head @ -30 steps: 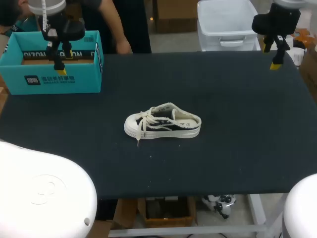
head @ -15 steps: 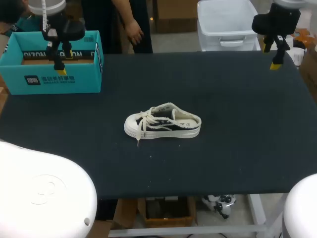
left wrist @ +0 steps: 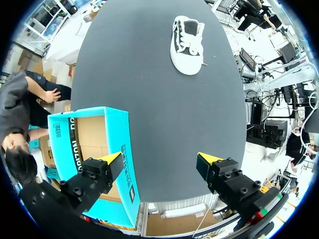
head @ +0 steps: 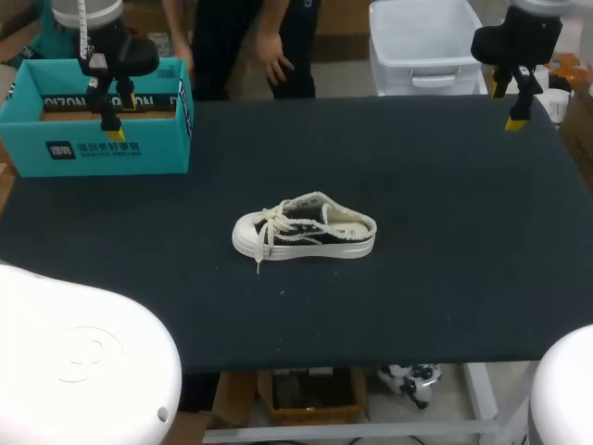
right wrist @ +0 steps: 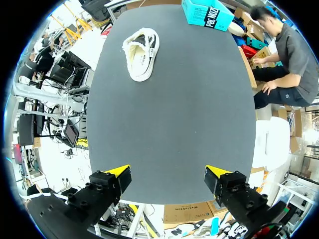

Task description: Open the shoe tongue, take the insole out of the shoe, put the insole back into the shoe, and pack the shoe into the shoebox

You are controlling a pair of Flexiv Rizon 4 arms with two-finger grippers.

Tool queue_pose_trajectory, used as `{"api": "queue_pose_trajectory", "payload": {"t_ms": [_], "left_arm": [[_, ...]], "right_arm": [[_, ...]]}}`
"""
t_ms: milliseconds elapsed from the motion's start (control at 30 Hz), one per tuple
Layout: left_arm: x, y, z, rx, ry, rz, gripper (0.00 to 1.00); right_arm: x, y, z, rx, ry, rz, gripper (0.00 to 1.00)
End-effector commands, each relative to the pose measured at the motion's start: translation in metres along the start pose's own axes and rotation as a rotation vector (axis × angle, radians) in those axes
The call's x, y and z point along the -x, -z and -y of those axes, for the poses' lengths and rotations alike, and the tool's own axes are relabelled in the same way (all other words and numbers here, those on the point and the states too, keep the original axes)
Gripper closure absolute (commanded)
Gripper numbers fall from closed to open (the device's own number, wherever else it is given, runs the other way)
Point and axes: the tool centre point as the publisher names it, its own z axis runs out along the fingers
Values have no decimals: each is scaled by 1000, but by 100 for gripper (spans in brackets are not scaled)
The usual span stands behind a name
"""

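Unmoved: one shoe (head: 304, 229), one shoebox (head: 102, 153), left tool (left wrist: 160, 159) and right tool (right wrist: 168, 172) gaping wide.

a black table (head: 445, 241) bears shoe (head: 304, 230) and shoebox (head: 102, 119).

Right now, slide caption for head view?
Sneaker centred on table, teal shoebox far left; left end effector over shoebox, right end effector far right, both open.

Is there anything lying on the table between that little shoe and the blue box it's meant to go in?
Nothing visible does. Only bare dark table lies between the shoe and the shoebox at the far left corner. The left gripper hangs open, partly over the box, above that path rather than in it.
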Motion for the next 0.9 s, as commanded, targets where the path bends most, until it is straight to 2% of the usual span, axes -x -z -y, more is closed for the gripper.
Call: {"api": "queue_pose_trajectory", "payload": {"t_ms": [33,533,733,900], "left_arm": [[0,0,0,0,0,0,0],[-2,0,2,7,6,5,0],[-11,4,7,-11,19,-7,0],[-25,2,16,-20,78,-37,0]], "right_arm": [[0,0,0,0,0,0,0],[0,0,0,0,0,0,0],[-2,-6,-7,43,-1,-14,0],[-6,-19,-23,89,-17,-12,0]]}}
